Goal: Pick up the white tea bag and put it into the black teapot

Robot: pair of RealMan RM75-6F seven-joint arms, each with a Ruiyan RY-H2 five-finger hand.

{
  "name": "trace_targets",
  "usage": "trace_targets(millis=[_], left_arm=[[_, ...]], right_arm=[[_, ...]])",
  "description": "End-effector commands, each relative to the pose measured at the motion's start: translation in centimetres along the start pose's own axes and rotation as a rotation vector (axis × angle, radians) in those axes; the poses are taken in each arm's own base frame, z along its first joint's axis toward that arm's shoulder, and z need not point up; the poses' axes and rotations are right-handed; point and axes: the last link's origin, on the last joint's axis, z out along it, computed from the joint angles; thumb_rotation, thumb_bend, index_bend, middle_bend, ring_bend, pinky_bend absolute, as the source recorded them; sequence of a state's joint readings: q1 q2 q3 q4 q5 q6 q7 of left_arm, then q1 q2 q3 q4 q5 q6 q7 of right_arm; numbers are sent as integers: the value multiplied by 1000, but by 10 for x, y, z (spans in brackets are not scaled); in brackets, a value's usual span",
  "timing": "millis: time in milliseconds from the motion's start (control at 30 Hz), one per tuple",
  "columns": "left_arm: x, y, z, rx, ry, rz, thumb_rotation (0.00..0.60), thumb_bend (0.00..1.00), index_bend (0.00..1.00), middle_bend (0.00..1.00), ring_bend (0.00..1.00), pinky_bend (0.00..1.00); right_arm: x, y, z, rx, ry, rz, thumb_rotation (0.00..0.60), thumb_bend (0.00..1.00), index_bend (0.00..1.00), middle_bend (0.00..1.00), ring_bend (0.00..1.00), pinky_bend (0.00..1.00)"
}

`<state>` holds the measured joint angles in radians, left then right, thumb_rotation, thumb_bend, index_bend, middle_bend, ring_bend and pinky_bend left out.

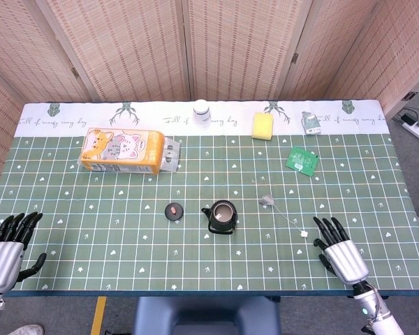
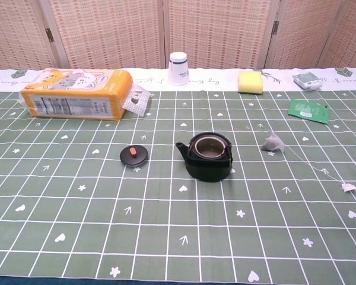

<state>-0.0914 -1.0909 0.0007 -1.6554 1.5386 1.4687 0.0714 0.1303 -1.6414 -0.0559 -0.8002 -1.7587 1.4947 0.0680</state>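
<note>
The white tea bag lies on the green mat right of the black teapot. Its string runs to a small tag. The teapot stands open; its lid lies to its left. My right hand is open, fingers spread, near the table's front edge, just right of the tag and apart from it. My left hand hangs open at the front left corner. The chest view shows only a fingertip of my right hand, at its right edge.
An orange cat-print pack lies at the back left. A white cup, a yellow sponge, a green packet and a small wrapped packet sit along the back.
</note>
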Motion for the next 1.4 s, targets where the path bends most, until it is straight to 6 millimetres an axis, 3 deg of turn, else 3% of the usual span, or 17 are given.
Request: trace_targets(millis=[33, 500, 1400], left_arm=[[0, 0, 0, 1, 1, -1, 600, 343, 24, 49, 0, 0], [2, -1, 0, 0, 3, -5, 600, 347, 15, 50, 0, 0], [5, -3, 0, 3, 17, -10, 600, 346, 15, 52, 0, 0]], right_arm=[[0, 1, 9, -8, 26, 20, 600, 387, 468, 16, 28, 0], [-7, 3, 38, -14, 26, 26, 600, 386, 480, 31, 33, 0], [-15, -3, 58, -6, 2, 9, 600, 387, 480, 34, 33, 0]])
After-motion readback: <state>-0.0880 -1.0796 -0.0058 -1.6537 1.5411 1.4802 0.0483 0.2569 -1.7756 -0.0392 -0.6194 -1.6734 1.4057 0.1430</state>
